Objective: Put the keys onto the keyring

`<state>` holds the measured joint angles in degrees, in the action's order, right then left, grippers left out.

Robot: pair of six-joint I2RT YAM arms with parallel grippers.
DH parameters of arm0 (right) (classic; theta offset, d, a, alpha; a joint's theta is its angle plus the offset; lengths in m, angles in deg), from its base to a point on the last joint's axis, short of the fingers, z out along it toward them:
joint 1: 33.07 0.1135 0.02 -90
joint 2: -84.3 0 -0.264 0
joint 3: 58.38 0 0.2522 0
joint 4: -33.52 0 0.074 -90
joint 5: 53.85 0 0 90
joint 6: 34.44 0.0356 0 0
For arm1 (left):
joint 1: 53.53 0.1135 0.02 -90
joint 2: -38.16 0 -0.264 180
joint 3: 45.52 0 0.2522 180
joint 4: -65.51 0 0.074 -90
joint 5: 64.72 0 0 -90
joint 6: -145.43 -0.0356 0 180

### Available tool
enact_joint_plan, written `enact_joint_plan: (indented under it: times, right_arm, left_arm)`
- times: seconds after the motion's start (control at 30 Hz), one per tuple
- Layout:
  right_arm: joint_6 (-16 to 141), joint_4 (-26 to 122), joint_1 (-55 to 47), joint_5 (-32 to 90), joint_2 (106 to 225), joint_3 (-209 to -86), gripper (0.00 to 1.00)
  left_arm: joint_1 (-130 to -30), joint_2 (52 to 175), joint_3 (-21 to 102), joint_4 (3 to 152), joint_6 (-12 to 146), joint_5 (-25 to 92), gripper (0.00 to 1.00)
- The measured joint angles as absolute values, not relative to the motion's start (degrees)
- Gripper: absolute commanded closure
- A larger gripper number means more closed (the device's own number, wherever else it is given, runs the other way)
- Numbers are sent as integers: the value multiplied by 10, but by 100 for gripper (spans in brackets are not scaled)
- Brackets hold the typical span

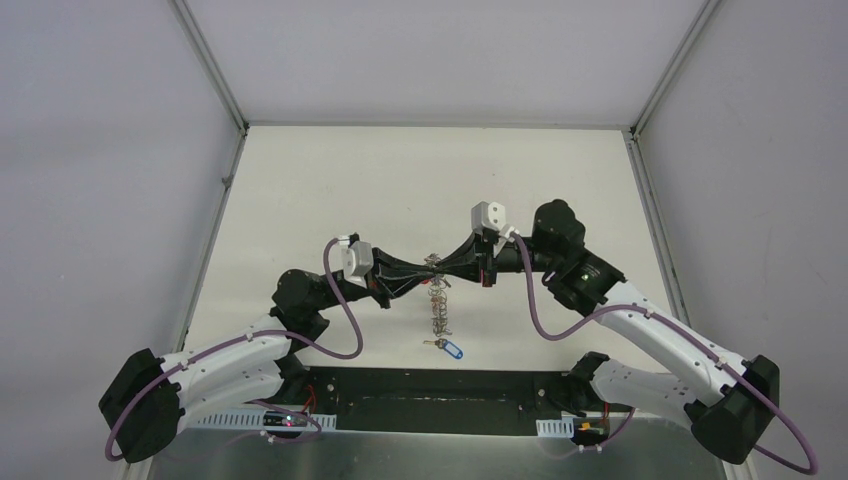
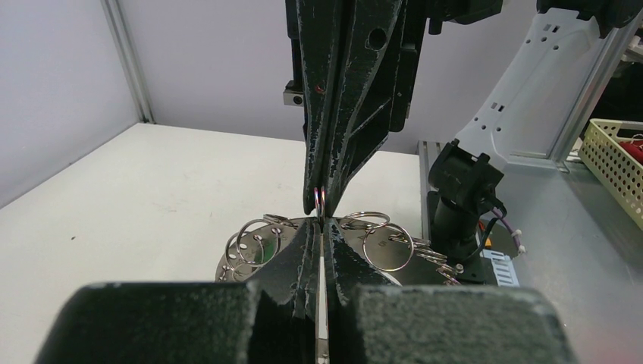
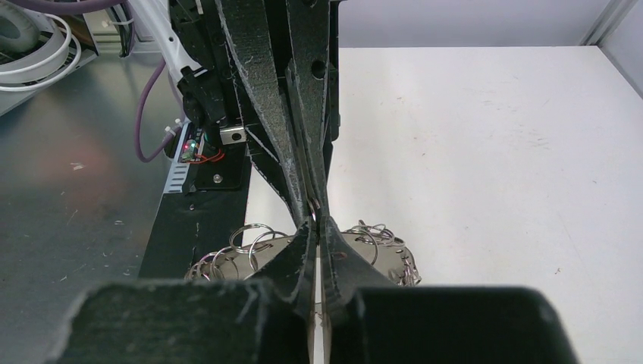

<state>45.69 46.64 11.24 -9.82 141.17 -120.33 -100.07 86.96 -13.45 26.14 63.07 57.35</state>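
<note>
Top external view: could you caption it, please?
Left pincer and right pincer meet tip to tip, pinching the keyring between them.

No writing, number, brand or sign can be read in any view. The blue-tagged key [image 1: 449, 349], lying on the table toward the near edge, is too small to tell whether its tag carries any lettering.

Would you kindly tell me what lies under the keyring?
A blue-tagged key shows at the near edge of the keyring; anything directly beneath is covered by the ring itself.
</note>
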Motion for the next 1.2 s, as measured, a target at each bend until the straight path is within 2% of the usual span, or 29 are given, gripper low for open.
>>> enact_joint_plan:
  times: [0.1,0.13,0.23,0.3,0.4,0.57,0.8,1.0,1.07,1.2]
  right_arm:
    - [457,466,111,-100,1413,-1203,100]
    - [457,466,111,-100,1413,-1203,100]
    - [459,468,111,-98,1413,-1203,100]
    - [460,482,111,-89,1413,-1203,100]
    - [464,517,107,-68,1415,-1205,100]
    - [487,587,67,-44,1438,-1230,100]
    - [543,642,-21,-24,1449,-1259,100]
    - [561,684,-52,43,1433,-1259,100]
    - [561,699,-55,62,1427,-1260,100]
    - [563,731,-59,91,1425,-1263,100]
  left_arm:
    - [-1001,870,-135,262,633,573,100]
    - [-1001,870,-135,262,634,573,95]
    - [-1001,868,-135,265,634,571,49]
    - [-1001,858,-134,271,635,563,30]
    - [-1001,819,-133,304,635,544,16]
    - [-1001,732,-123,442,627,496,2]
    - [-1001,681,-74,687,666,387,1]
    - [-1001,768,-19,872,817,309,1]
    - [-1001,810,-7,902,859,301,6]
    - [-1001,913,11,948,946,318,23]
